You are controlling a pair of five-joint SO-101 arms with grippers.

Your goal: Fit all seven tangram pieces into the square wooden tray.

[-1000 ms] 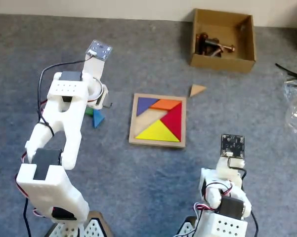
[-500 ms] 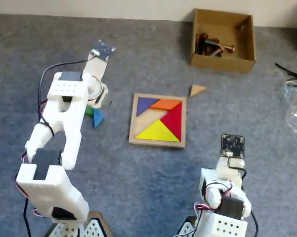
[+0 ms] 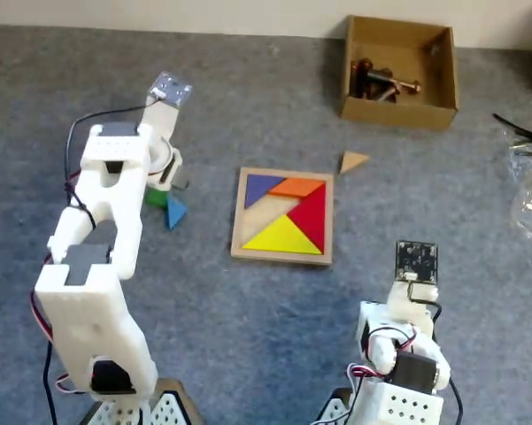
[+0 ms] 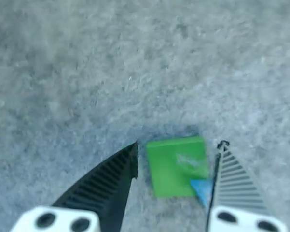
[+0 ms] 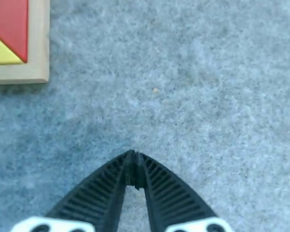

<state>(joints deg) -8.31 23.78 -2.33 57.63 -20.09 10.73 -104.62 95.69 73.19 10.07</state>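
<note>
picking up the green square point(image 4: 176, 166) seems the step in hand, and the next move calls for closing without catching the blue triangle point(image 4: 201, 189) just beside it. the left pincer point(image 4: 178, 146) stands wide open, one jaw on each side of the square, holding nothing. the square lies on the surface point(image 3: 248, 336) well apart from the tray point(image 3: 281, 256), while the right pincer point(image 5: 134, 154) is closed and empty.

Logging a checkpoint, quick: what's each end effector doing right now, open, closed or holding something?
Left end effector: open, one finger on either side of the green piece, not gripping it.
Right end effector: closed, holding nothing.
</note>
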